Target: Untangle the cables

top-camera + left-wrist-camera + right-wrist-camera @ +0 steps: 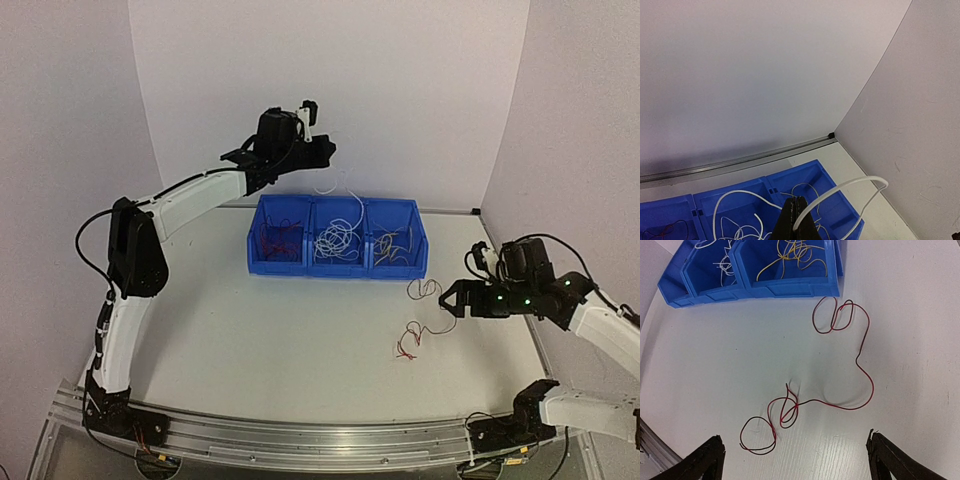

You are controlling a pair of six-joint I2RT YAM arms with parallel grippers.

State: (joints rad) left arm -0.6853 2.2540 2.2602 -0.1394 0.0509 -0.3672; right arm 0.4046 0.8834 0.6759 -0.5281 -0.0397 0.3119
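Observation:
A blue three-compartment bin [338, 268] stands at the back of the table with red wires [277, 240] on the left, white wires [336, 243] in the middle and yellow-orange wires [392, 246] on the right. My left gripper [325, 150] is raised above the bin, shut on a white wire [840, 190] that arcs out from the closed fingertips [799, 212] and hangs down [340, 195]. A long curly red wire [840, 365] lies loose on the table in front of the bin. My right gripper [792, 455] is open just above that red wire, its fingers [705, 460] spread wide.
White walls enclose the table at the back and both sides. A metal rail [740, 161] runs along the back edge. An aluminium rail [300, 435] carrying the arm bases runs along the near edge.

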